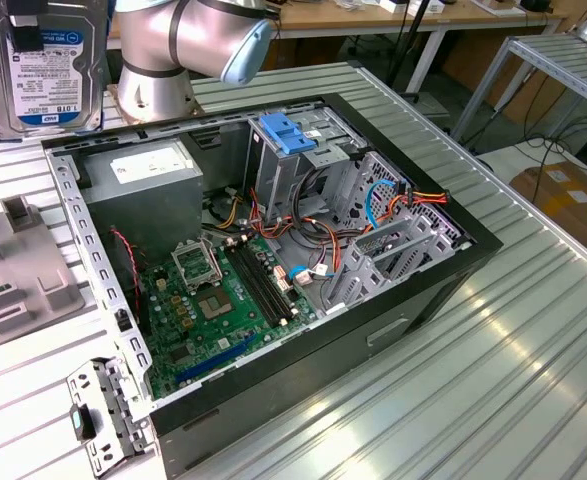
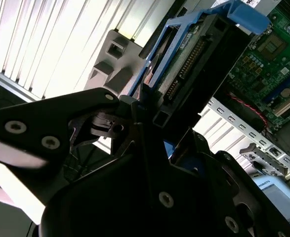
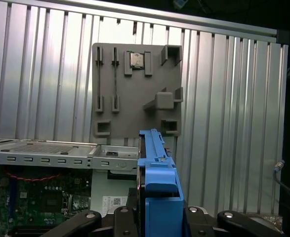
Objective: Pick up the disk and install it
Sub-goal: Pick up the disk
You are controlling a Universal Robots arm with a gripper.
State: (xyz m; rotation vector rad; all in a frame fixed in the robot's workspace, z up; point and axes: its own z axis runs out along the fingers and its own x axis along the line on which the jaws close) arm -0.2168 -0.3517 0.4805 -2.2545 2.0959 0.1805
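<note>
The disk (image 1: 43, 70) hangs upright in the air at the exterior view's upper left, above the slatted table, label side showing. It is a flat metal drive with a white and blue label and blue carrier edges. My gripper (image 1: 31, 12) holds it from above, shut on it. In the second wrist view the black fingers (image 2: 140, 106) clamp the disk (image 2: 194, 54) at one end, with its connector row in sight. In the first wrist view the disk's blue carrier edge (image 3: 157, 173) sticks out from between the jaws.
The open computer case (image 1: 413, 300) lies on the table with its motherboard (image 1: 213, 300), a grey power-supply box (image 1: 143, 170) and a metal cage topped by a blue bracket (image 1: 283, 135). A grey fixture plate (image 3: 135, 89) lies beside the case. The arm's base (image 1: 163, 70) stands behind.
</note>
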